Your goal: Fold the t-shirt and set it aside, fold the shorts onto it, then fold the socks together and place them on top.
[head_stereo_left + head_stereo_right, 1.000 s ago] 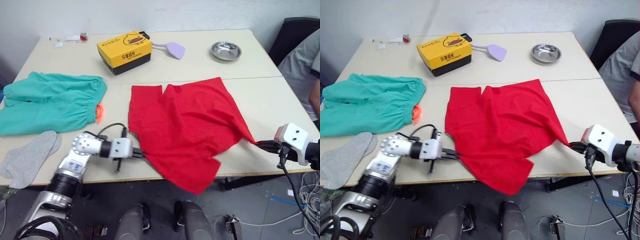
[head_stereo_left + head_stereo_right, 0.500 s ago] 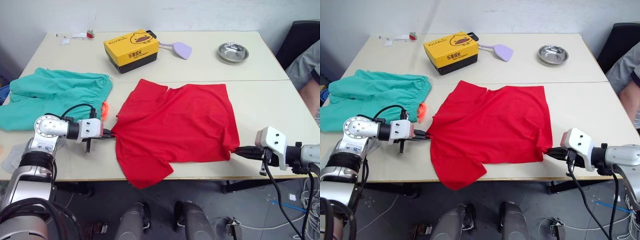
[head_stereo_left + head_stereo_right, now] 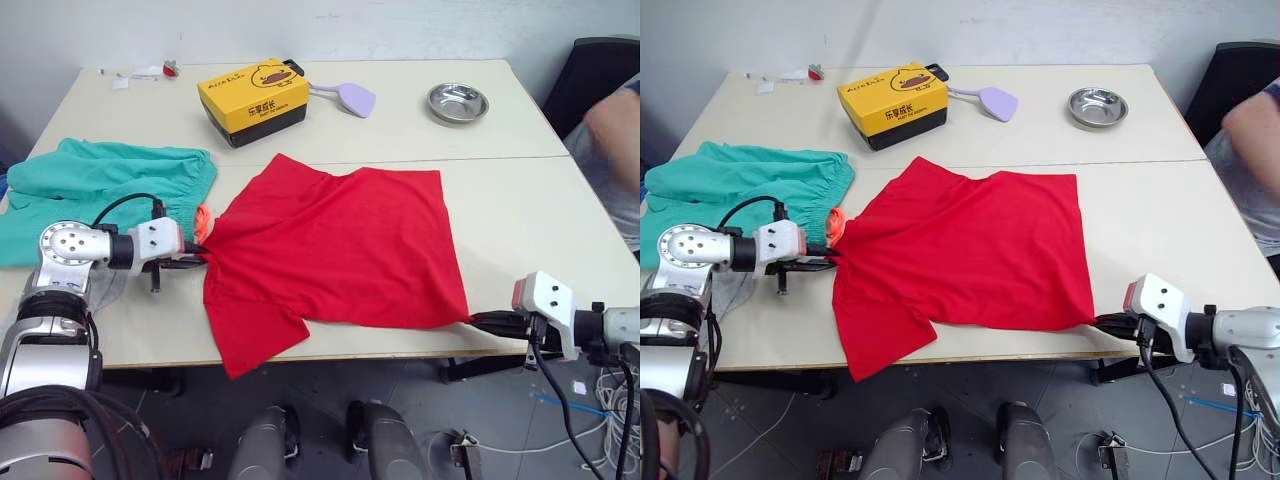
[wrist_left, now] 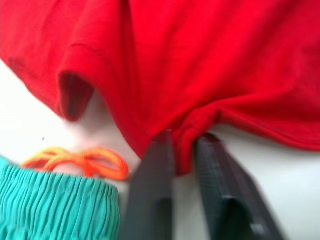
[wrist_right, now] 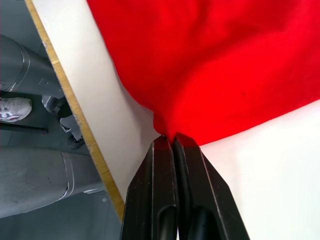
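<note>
shorts [image 3: 95,195] lie at the far left of the table [image 3: 520,215], orange drawstring [image 4: 80,162] just beside the left gripper [image 3: 200,255]. its fingers are clamped on the left edge of the t-shirt [image 3: 340,250], spread mid-table, one part overhanging the near edge. right gripper [image 3: 480,321], fingers pressed together, appears to pinch the shirt's near right corner. yellow box [image 3: 252,100] and steel bowl [image 3: 457,101] sit far.

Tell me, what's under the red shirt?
Bare table shows all around the shirt, and one sleeve hangs over the front edge. Anything beneath it is covered, so I cannot tell.
</note>
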You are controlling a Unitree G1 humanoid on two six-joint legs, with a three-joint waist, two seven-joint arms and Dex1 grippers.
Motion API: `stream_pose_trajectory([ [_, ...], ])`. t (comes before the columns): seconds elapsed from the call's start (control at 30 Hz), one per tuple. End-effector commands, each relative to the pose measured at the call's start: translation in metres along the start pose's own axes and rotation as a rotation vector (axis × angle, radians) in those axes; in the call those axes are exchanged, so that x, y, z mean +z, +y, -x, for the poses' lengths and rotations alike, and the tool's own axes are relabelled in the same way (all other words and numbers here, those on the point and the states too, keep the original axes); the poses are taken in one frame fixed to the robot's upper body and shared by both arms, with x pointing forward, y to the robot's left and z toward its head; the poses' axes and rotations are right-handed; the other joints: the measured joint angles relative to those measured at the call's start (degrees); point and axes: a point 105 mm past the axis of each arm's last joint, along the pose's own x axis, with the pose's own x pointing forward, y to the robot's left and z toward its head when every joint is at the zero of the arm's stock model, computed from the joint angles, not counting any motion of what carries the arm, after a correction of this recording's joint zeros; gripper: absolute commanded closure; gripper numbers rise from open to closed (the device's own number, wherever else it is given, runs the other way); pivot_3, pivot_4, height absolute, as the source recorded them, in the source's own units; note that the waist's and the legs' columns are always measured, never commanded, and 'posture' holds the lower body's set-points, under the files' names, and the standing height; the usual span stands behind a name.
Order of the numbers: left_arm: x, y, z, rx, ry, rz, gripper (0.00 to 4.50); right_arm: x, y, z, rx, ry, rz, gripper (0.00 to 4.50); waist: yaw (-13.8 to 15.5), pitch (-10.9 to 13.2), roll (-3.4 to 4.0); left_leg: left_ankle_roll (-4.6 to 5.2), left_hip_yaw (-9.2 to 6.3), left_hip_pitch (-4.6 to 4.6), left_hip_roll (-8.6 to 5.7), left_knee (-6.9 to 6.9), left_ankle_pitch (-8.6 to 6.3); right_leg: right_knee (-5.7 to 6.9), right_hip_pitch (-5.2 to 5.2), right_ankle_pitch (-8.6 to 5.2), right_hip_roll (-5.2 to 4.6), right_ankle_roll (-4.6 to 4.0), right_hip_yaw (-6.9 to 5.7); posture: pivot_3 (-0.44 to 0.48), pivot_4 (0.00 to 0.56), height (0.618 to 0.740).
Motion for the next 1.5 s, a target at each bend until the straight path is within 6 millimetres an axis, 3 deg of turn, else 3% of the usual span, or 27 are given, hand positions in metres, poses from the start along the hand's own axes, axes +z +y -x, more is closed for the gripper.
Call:
stream_pose_trajectory([
  [0.03,0.002,-0.005,0.029,0.019,-0.03,-0.017,2.42,0.008,-0.001,0.005,-0.015,-0.051,0.036,4.5,-0.2,0.0,-0.01,-0.03,0.01,0.0,0.01,-0.01,0.02,-0.02,0.0,0.0,0.01,0.0,0.01,0.0,0.15,0.74],
  [0.1,0.007,-0.017,0.037,-0.009,-0.086,-0.019,1.75,0.008,0.001,0.004,-0.013,-0.065,0.04,4.5,-0.2,0.0,-0.01,-0.09,0.02,0.02,0.01,-0.02,0.05,-0.04,0.0,0.0,0.01,0.0,0.03,0.0,0.15,0.74],
  [0.2,0.014,-0.056,0.044,-0.129,-0.13,-0.096,0.78,0.008,0.004,0.002,0.002,-0.082,0.037,4.5,-0.1,0.0,-0.02,-0.24,0.01,0.02,0.01,-0.02,-0.05,-0.08,0.03,0.0,-0.03,0.0,0.07,0.0,0.15,0.74],
  [0.27,0.018,-0.077,0.042,-0.175,-0.144,-0.125,0.14,0.004,0.005,0.001,0.004,-0.069,0.026,4.5,0.0,0.0,-0.03,-0.29,0.0,0.1,0.0,-0.05,-0.1,-0.14,0.1,0.0,-0.07,0.0,0.11,0.0,0.15,0.74],
  [0.3,0.024,-0.084,0.035,-0.188,-0.166,-0.14,0.04,-0.001,0.003,0.0,-0.001,-0.046,0.02,4.5,0.1,0.0,-0.03,-0.28,0.0,0.08,0.0,-0.07,-0.12,-0.16,0.08,0.0,-0.08,0.0,0.13,0.0,0.15,0.74],
  [0.47,0.039,-0.099,0.012,-0.247,-0.197,-0.195,0.04,-0.003,-0.006,-0.002,-0.022,-0.022,0.016,4.5,1.2,0.0,-0.05,-0.1,-0.05,0.08,-0.02,-0.09,-0.22,-0.27,0.1,0.12,-0.12,-0.04,0.11,0.0,0.15,0.74],
  [0.6,0.044,-0.095,-0.005,-0.246,-0.191,-0.245,0.04,0.0,-0.011,-0.003,-0.023,-0.028,0.025,4.5,1.4,-0.1,0.0,-0.11,0.0,0.08,0.0,-0.21,-0.21,-0.43,0.08,0.15,-0.08,-0.06,0.1,0.0,0.15,0.74],
  [0.83,0.04,-0.094,-0.012,-0.299,-0.147,-0.324,0.04,0.002,-0.014,-0.005,-0.035,-0.039,0.027,4.5,1.4,-0.1,0.0,-0.3,0.05,-0.04,0.02,-0.18,-0.1,-0.5,0.02,0.15,-0.01,-0.04,0.02,0.0,0.15,0.74],
  [1.03,0.053,-0.103,-0.029,-0.341,-0.223,-0.364,0.04,0.002,-0.014,-0.006,-0.044,-0.044,0.024,4.5,1.6,-0.1,0.07,0.02,0.05,-0.01,0.01,-0.13,-0.17,-0.5,0.1,0.27,-0.04,0.03,0.07,0.0,0.15,0.74],
  [1.13,0.058,-0.113,-0.035,-0.382,-0.268,-0.343,0.61,0.004,-0.016,-0.007,-0.055,-0.051,0.027,4.5,1.6,-0.2,0.17,-0.04,0.05,-0.02,-0.01,-0.14,-0.13,-0.57,0.11,0.28,-0.05,0.05,0.06,0.0,0.15,0.74],
  [1.33,0.062,-0.116,-0.036,-0.39,-0.309,-0.29,2.63,0.005,-0.018,-0.008,-0.066,-0.053,0.03,4.5,1.5,-0.2,0.18,-0.11,0.08,-0.06,-0.02,-0.13,-0.09,-0.65,0.1,0.3,-0.03,0.08,0.05,0.0,0.15,0.74],
  [1.5,0.076,-0.112,-0.031,-0.358,-0.403,-0.15,4.34,0.006,-0.02,-0.008,-0.07,-0.056,0.033,4.5,1.5,-0.2,0.17,-0.06,0.07,-0.06,-0.01,-0.11,-0.1,-0.63,0.11,0.31,-0.03,0.1,0.06,0.0,0.15,0.74],
])
